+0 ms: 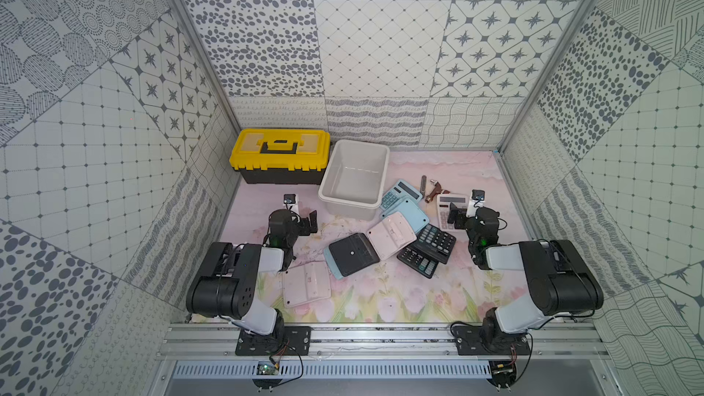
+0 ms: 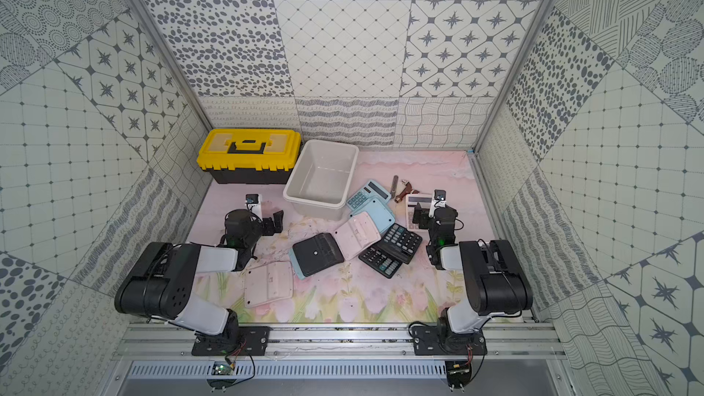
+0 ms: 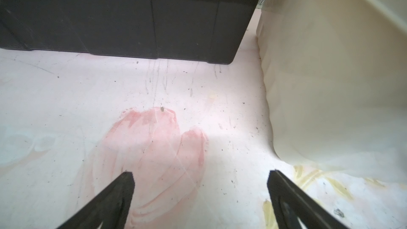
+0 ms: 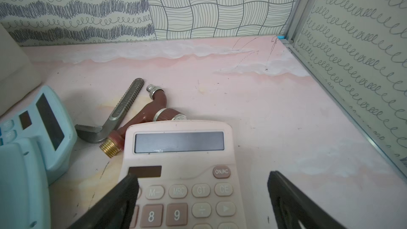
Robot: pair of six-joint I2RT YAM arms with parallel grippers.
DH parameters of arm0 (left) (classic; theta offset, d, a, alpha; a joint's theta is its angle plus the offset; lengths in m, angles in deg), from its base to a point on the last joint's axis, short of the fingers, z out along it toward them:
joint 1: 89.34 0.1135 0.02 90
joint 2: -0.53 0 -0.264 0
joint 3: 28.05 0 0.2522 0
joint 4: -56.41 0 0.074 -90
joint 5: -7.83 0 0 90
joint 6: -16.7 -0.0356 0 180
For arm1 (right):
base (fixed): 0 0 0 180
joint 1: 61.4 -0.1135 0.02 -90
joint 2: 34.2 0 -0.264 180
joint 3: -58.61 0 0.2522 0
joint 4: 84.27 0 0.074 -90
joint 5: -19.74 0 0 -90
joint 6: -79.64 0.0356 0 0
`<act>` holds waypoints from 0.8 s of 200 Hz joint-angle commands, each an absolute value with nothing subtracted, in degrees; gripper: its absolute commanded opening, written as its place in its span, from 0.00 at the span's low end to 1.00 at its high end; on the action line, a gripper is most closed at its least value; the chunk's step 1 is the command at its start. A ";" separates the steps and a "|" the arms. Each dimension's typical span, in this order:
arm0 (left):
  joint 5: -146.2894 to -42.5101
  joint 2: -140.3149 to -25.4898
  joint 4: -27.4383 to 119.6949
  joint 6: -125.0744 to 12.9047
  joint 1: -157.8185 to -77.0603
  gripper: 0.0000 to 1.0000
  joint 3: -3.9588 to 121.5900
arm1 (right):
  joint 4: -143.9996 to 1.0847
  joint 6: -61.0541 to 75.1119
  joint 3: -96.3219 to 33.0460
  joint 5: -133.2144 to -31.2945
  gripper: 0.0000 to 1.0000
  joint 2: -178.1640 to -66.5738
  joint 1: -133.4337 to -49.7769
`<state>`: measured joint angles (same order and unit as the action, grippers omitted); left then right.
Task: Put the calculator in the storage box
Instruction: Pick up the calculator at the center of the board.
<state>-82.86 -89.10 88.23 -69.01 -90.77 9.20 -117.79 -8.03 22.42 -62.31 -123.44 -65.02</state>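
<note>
Your right claw (image 4: 202, 175) is spread open & empty, over the near end of the pink calculator (image 4: 182, 164); calc lies face up on the desk (image 1: 381, 299), right of the storage box (image 1: 348, 210). Your left claw (image 3: 200, 174) is open too, just left of box.

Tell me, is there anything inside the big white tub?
Nothing shows inside the off-white rectangular plastic tub: only its bare floor, in both top views. Its near wall's inner face is hidden by the rim.

The storage box (image 1: 349, 201) stands right of the toolbox (image 1: 281, 156), calculators (image 1: 391, 235) scattered before it.
</note>
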 commanded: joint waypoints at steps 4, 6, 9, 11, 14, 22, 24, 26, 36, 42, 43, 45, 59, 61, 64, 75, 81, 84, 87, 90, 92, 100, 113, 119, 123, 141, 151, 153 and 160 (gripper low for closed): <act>-82.86 -89.47 89.93 -70.23 -90.70 1.00 9.66 | -119.42 -8.32 21.88 -62.69 0.97 -123.19 -64.92; -82.91 -89.45 89.95 -70.18 -90.67 1.00 9.70 | -119.45 -8.27 21.90 -62.67 0.97 -123.23 -64.92; -82.85 -89.47 89.93 -70.15 -90.62 1.00 9.63 | -119.41 -8.28 21.85 -62.62 0.97 -123.26 -64.94; -82.87 -89.47 89.93 -70.16 -90.65 1.00 9.64 | -119.40 -8.28 21.83 -62.63 0.97 -123.24 -64.92; -82.89 -89.46 89.93 -70.22 -90.71 1.00 9.63 | -119.41 -8.25 21.84 -62.62 0.97 -123.30 -64.96; -82.88 -89.43 89.93 -70.18 -90.61 1.00 9.64 | -119.43 -8.28 21.83 -62.67 0.97 -123.23 -64.95; -82.90 -89.46 89.93 -70.20 -90.58 1.00 9.67 | -119.45 -8.28 21.85 -62.67 0.97 -123.28 -64.95; -82.90 -89.47 89.95 -70.22 -90.57 1.00 9.63 | -119.46 -8.28 21.81 -62.67 0.97 -123.29 -64.95; -82.89 -89.42 90.00 -70.23 -90.64 1.00 9.65 | -119.44 -8.25 21.85 -62.66 0.97 -123.24 -64.92; -82.94 -89.47 89.98 -70.22 -90.66 1.00 9.62 | -119.40 -8.25 21.80 -62.64 0.97 -123.24 -64.96; -82.91 -89.47 89.96 -70.18 -90.61 1.00 9.62 | -119.43 -8.25 21.81 -62.67 0.97 -123.28 -64.94; -82.95 -89.47 89.94 -70.22 -90.65 1.00 9.62 | -119.43 -8.25 21.84 -62.69 0.97 -123.29 -64.92; -82.92 -89.47 89.94 -70.20 -90.58 1.00 9.62 | -119.45 -8.26 21.87 -62.65 0.97 -123.27 -64.99; -82.97 -89.47 89.93 -70.22 -90.62 1.00 9.66 | -119.41 -8.25 21.88 -62.66 0.97 -123.25 -64.94; -82.97 -89.47 89.93 -70.16 -90.59 1.00 9.63 | -119.43 -8.26 21.87 -62.67 0.97 -123.26 -64.94; -82.98 -89.47 90.01 -70.23 -90.64 1.00 9.66 | -119.42 -8.26 21.84 -62.68 0.97 -123.26 -64.95; -83.04 -89.43 89.98 -70.15 -90.62 1.00 9.62 | -119.41 -8.25 21.90 -62.63 0.97 -123.26 -64.94; -83.10 -89.47 89.94 -70.13 -90.58 1.00 9.62 | -119.43 -8.25 21.90 -62.61 0.97 -123.28 -64.94; -83.17 -89.47 89.93 -70.11 -90.54 1.00 9.66 | -119.41 -8.25 21.86 -62.69 0.97 -123.28 -64.92; -83.14 -89.44 89.93 -70.14 -90.52 1.00 9.70 | -119.39 -8.26 21.84 -62.65 0.97 -123.25 -64.92; -83.23 -89.46 89.93 -70.10 -90.45 1.00 9.70 | -119.38 -8.25 21.89 -62.69 0.97 -123.29 -64.92; -83.21 -89.39 89.95 -70.08 -90.42 1.00 9.62 | -119.43 -8.25 21.87 -62.69 0.97 -123.28 -64.95; -83.44 -89.08 90.20 -70.56 -90.47 1.00 9.61 | -119.46 -8.37 21.90 -62.62 0.97 -123.18 -64.96; -84.24 -87.98 88.48 -70.67 -90.48 1.00 9.98 | -119.94 -8.50 22.17 -62.34 0.97 -123.11 -65.02; -84.36 -86.86 87.00 -70.61 -90.47 1.00 10.32 | -120.15 -8.67 22.40 -62.21 0.97 -122.61 -65.16; -81.23 -81.42 75.82 -68.32 -90.49 1.00 13.46 | -118.27 -9.18 23.38 -59.97 0.97 -118.33 -66.17; -79.79 -78.77 70.71 -66.89 -90.51 1.00 15.27 | -113.64 -9.21 22.53 -58.43 0.97 -115.01 -66.68; -79.84 -78.23 69.68 -66.78 -90.53 1.00 15.53 | -112.32 -9.10 22.27 -58.33 0.97 -114.37 -66.72; -80.31 -76.49 67.26 -66.25 -90.58 1.00 16.29 | -107.14 -8.40 20.91 -57.99 0.97 -111.95 -66.76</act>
